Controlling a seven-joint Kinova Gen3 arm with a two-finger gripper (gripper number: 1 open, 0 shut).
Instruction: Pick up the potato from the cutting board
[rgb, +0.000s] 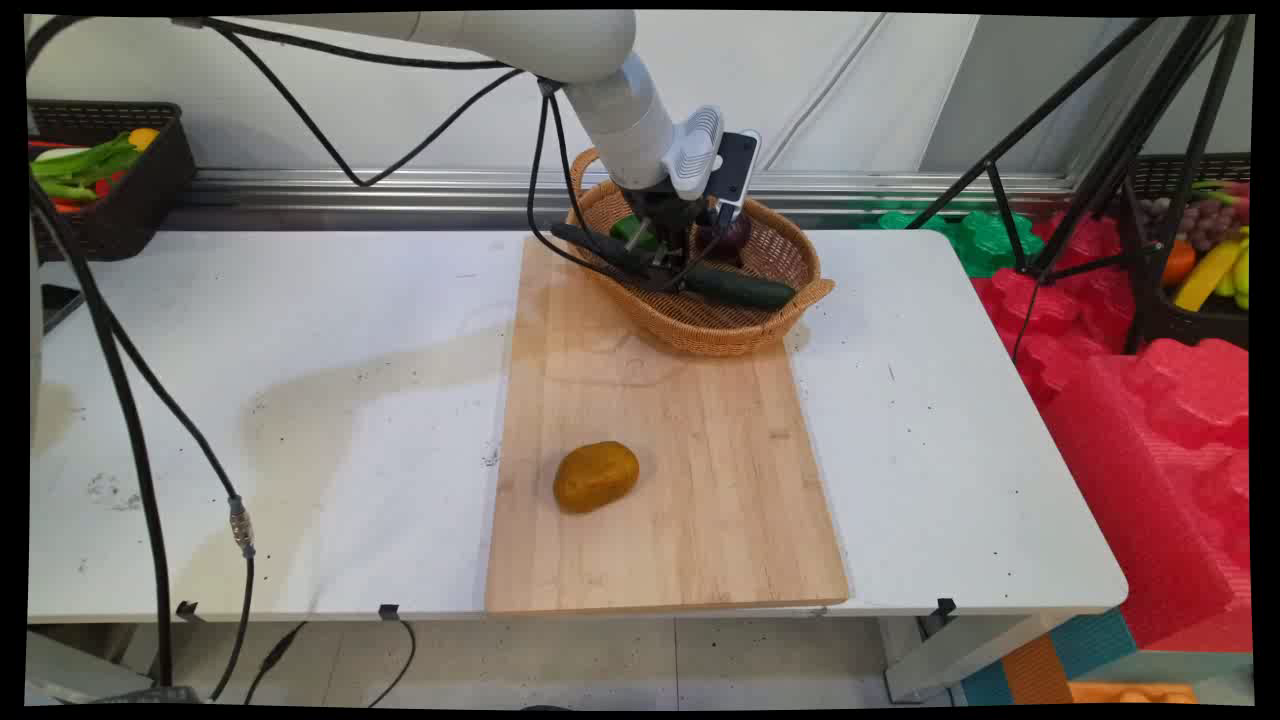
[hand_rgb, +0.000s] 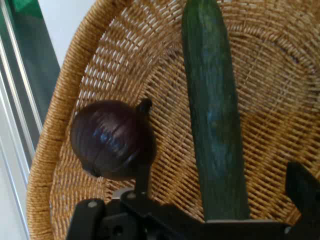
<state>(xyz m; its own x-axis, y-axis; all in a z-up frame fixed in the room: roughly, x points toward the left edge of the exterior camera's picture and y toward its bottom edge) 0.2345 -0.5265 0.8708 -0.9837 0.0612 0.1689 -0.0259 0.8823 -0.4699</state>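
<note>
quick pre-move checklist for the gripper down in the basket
1. Gripper inside the wicker basket: ok, it is low over the basket floor.
2. Cucumber between the fingers: ok, one finger on each side.
3. Fingers open: ok, not closed on the cucumber.
4. Red onion clear of the fingers: not ok, it sits right against one finger.
5. Contact with the cucumber: cannot tell.
6. Brown potato out of the way: ok, alone on the wooden board.

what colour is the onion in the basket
Dark purple red onion, clearest in the hand view.
</note>
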